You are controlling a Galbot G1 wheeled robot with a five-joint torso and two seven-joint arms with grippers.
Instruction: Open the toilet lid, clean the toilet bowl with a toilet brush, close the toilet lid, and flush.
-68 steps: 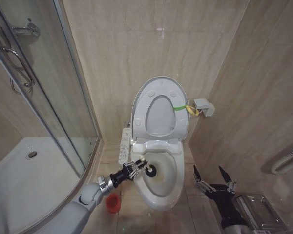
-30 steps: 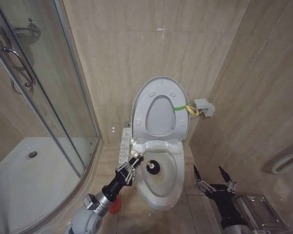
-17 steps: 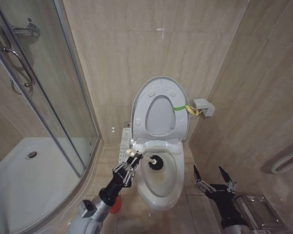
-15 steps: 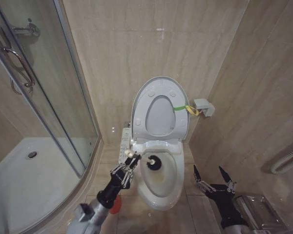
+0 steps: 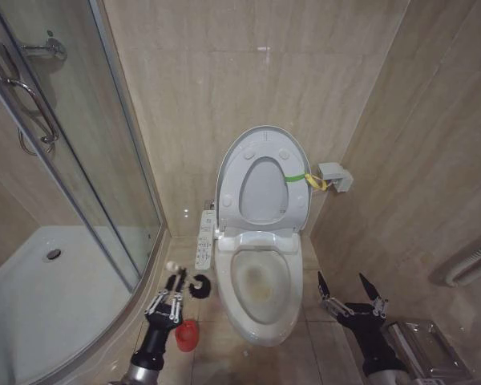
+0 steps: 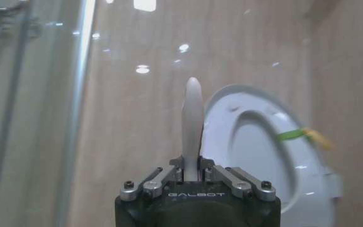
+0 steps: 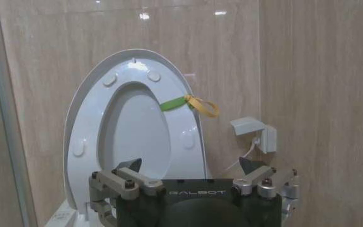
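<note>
The left claw (image 5: 175,290) gripped the toilet brush (image 5: 197,285) by its handle above the red holder (image 5: 186,334), left of the toilet bowl (image 5: 260,289), whose toilet lid (image 5: 261,176) stood raised, while the right claw (image 5: 351,293) hung released at near right.

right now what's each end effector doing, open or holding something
Left end effector: shut on the toilet brush, outside the toilet bowl, above the floor.
Right end effector: open, empty.
</note>
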